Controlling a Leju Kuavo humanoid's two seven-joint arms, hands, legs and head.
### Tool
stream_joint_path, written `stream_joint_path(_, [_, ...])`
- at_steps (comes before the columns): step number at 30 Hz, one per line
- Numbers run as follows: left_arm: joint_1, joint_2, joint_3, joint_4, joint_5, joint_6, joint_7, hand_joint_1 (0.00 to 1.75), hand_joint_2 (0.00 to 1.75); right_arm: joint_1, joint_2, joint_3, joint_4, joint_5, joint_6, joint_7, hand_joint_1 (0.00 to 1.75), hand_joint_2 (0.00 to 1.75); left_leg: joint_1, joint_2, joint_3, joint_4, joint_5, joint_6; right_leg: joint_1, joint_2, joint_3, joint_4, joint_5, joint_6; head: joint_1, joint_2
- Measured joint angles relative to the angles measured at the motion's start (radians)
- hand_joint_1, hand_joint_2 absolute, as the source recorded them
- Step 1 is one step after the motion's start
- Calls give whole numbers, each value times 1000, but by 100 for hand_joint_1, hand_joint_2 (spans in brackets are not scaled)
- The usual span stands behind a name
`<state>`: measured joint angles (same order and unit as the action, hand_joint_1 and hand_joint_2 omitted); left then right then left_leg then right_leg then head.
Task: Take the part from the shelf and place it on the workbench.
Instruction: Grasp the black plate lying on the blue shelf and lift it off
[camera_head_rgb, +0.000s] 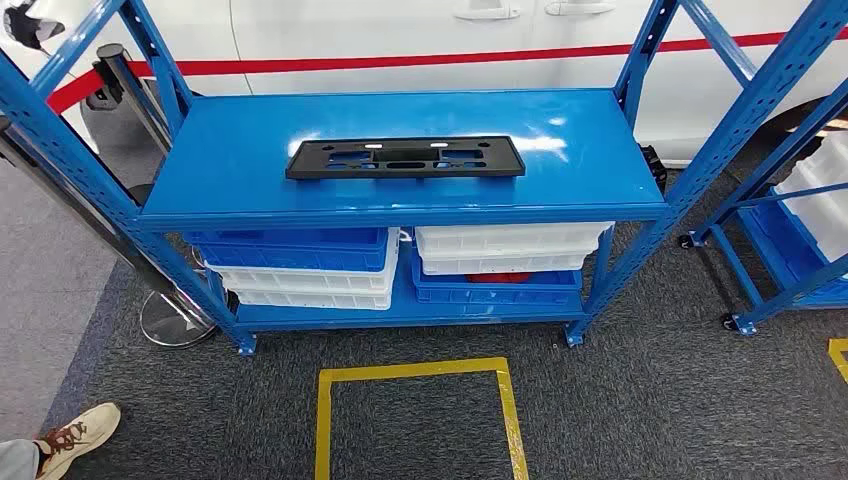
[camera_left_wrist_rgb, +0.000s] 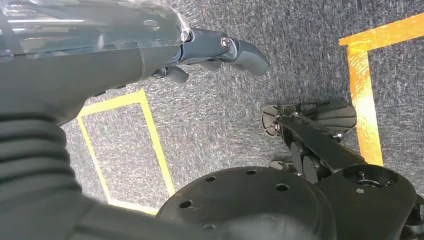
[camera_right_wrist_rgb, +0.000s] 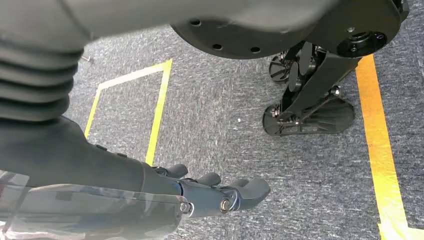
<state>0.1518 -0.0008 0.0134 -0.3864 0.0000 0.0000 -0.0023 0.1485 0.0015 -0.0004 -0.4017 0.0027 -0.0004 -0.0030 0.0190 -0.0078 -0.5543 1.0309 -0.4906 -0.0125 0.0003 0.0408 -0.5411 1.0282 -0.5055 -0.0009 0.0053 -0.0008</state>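
A flat black plastic part (camera_head_rgb: 405, 158), long and rectangular with cut-outs, lies on the top board of the blue shelf (camera_head_rgb: 240, 140), near its middle. My left hand (camera_left_wrist_rgb: 215, 52) hangs at my side above the grey carpet, fingers loosely extended and holding nothing. Over the same carpet my right hand (camera_right_wrist_rgb: 220, 192) hangs too, its fingers slightly curled and apart, with nothing in them. Both hands are far from the part.
Blue and white bins (camera_head_rgb: 300, 262) are stacked on the shelf's lower board. A yellow tape square (camera_head_rgb: 415, 415) marks the carpet before the shelf. A second blue rack (camera_head_rgb: 790, 230) stands right, a stanchion base (camera_head_rgb: 175, 318) left, a person's shoe (camera_head_rgb: 75, 435) bottom left. A white car stands behind.
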Motion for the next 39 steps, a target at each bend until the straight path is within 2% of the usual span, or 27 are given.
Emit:
stream_joint_path(5, [-20, 1, 36, 5, -3, 4, -13, 0, 175, -18, 1, -1, 15, 7, 0, 5, 0, 175, 0, 0, 0, 0, 0, 0, 0, 0, 0, 0, 0, 0, 0, 0])
stream_joint_path(16, [-133, 14, 242, 100, -46, 49, -166, 0, 175, -127, 3, 70, 140, 98, -17, 55, 0, 175, 0, 0, 3, 0, 0, 0, 0, 0, 3, 1, 0, 0, 0, 0])
stream_joint_path(17, [-142, 15, 262, 109, -50, 54, -174, 0, 175, -136, 3, 76, 149, 108, -18, 49, 0, 131, 0, 0, 4, 0, 0, 0, 0, 0, 3, 1, 0, 0, 0, 0])
stream_joint_path(20, [-163, 15, 310, 133, -62, 68, -188, 0, 44, -158, 4, 90, 172, 132, -17, -3, 0, 0, 0, 0, 4, 0, 0, 0, 0, 0, 3, 1, 0, 0, 0, 0])
stream_joint_path(21, [-167, 15, 322, 139, -66, 71, -192, 0, 0, -164, 4, 93, 177, 136, -15, -33, 0, 0, 0, 0, 4, 0, 0, 0, 0, 0, 3, 1, 0, 0, 0, 0])
stream_joint_path(23, [-174, 15, 337, 148, -72, 73, -198, 0, 0, -173, 7, 95, 184, 138, -2, -102, 0, 87, 0, 0, 4, 0, 0, 0, 0, 0, 3, 1, 0, 0, 0, 0])
stream_joint_path(25, [-177, 15, 348, 153, -75, 74, -201, 0, 0, -183, 10, 94, 188, 129, 17, -175, 0, 87, 0, 0, 4, 0, 0, 0, 0, 0, 3, 1, 0, 0, 0, 0])
stream_joint_path(27, [-181, 15, 355, 157, -76, 74, -202, 0, 0, -198, 15, 88, 189, 113, 39, -248, 0, 0, -1, 0, 4, 1, 0, 0, -1, 0, 3, 0, 0, 1, 0, 0])
stream_joint_path(33, [-187, 14, 371, 162, -80, 68, -203, 0, 0, -229, 43, 53, 116, 64, 130, -419, 0, 0, -7, -1, 4, 3, -1, 7, -9, 0, 3, -2, 2, 4, 0, 0])
stream_joint_path(36, [-190, 14, 376, 162, -84, 64, -203, 0, 0, -230, 55, 41, 45, 49, 167, -457, 0, 0, -3, 1, 13, -17, 8, 18, -8, -5, 5, -4, 2, 13, 0, 0])
stream_joint_path(38, [-191, 13, 376, 162, -84, 61, -203, 0, 0, -229, 59, 39, -7, 43, 187, -471, 0, 0, 5, 6, 26, -39, 18, 25, -7, -19, -18, 45, -24, 21, 2, 0])
stream_joint_path(39, [-191, 12, 377, 163, -85, 60, -203, 0, 0, -228, 61, 39, -42, 38, 197, -480, 0, 0, 7, 9, 31, -44, 19, 26, -10, -26, -47, 99, -48, 25, 2, 0])
